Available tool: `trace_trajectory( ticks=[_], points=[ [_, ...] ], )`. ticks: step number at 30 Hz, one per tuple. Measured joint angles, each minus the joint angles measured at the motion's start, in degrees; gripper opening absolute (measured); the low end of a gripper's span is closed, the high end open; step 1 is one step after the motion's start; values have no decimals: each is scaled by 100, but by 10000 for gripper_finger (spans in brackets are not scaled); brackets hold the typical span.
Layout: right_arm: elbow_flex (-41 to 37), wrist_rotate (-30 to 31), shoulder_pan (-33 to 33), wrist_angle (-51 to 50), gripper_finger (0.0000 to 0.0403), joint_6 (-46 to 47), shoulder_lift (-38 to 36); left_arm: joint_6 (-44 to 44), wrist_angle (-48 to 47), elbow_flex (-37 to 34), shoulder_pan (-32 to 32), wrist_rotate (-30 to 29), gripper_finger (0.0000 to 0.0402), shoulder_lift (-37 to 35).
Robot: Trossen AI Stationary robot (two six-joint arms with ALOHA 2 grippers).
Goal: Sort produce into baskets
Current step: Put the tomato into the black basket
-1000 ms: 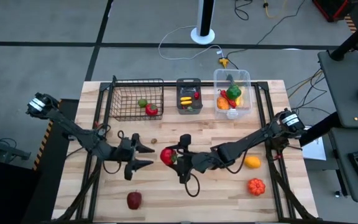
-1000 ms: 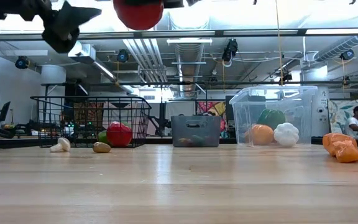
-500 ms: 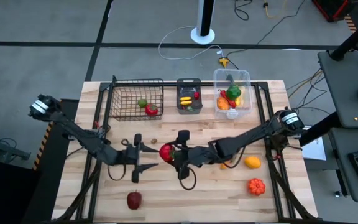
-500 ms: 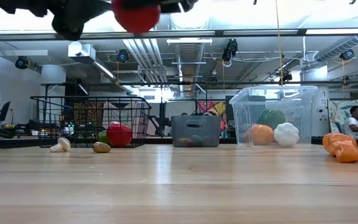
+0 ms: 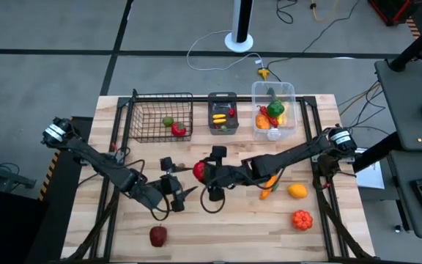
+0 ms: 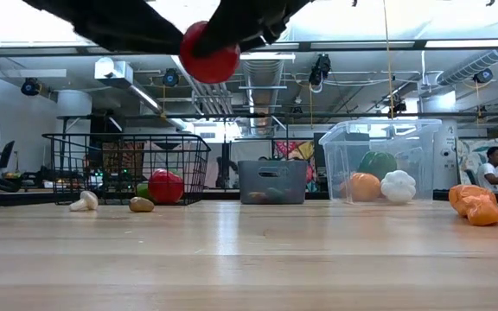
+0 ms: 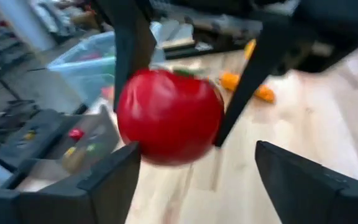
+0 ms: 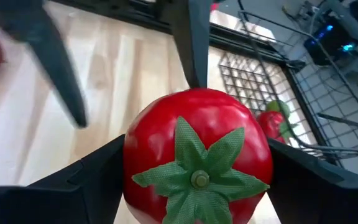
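Here the right gripper (image 5: pixel 205 173) clamps a red tomato (image 5: pixel 200 171) between its fingers, above mid-table; the left gripper (image 5: pixel 179 185), just beside it, faces the tomato with fingers spread wide.

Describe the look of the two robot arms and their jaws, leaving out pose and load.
Both arms are slim and dark, near black, built of jointed links. Each has a pale grey and white block at its outer end. The left gripper and right gripper each carry two flat, tapering black jaws. A thin black cable loops below the right arm.
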Motion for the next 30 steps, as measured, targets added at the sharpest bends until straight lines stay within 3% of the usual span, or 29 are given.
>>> trace_trajectory(
  ticks=[8, 20, 30],
  points=[
    [0, -204, 12, 6, 316, -47, 0, 25, 70, -44, 50, -210, 345, 115],
    [-39, -255, 10, 0, 316, -137, 0, 193, 173, -54, 77, 130, 315, -130],
    [-130, -61, 10, -137, 310, -504, -16, 208, 176, -105, 10, 229, 314, -465]
  ],
)
